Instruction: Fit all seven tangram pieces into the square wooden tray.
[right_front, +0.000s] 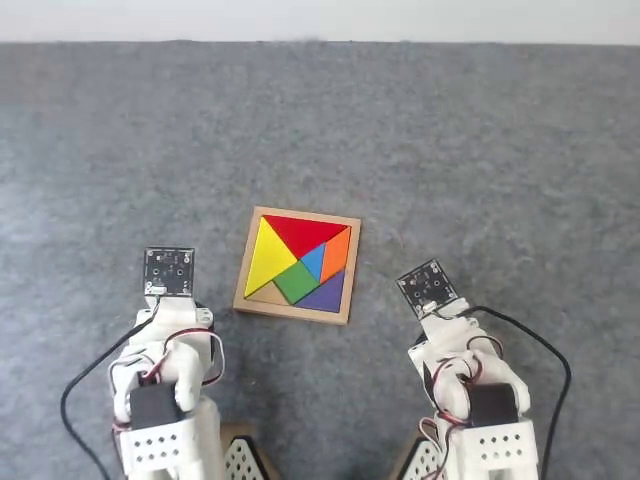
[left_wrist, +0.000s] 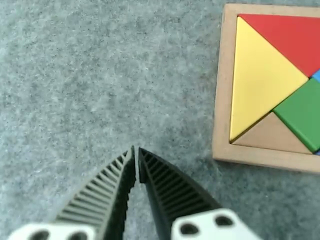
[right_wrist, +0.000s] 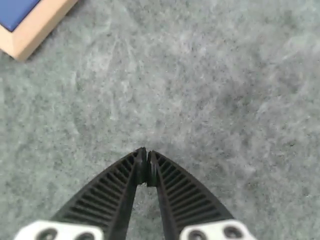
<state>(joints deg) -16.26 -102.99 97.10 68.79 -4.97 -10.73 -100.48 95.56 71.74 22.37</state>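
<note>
Square wooden tray (right_front: 290, 311) holding coloured tangram pieces (right_front: 300, 265), between black left gripper (left_wrist: 136, 155) and right gripper (right_wrist: 146, 157), both closed empty; a nudge could dislodge them

White arms (right_front: 180, 325), black cables (right_front: 545, 348), ribbed black hands (left_wrist: 136, 150)

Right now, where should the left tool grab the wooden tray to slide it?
Probably by the wooden tray's left rim, nearest the left tool, coming from above: it lies flat and coloured pieces nearly fill the inside.
</note>
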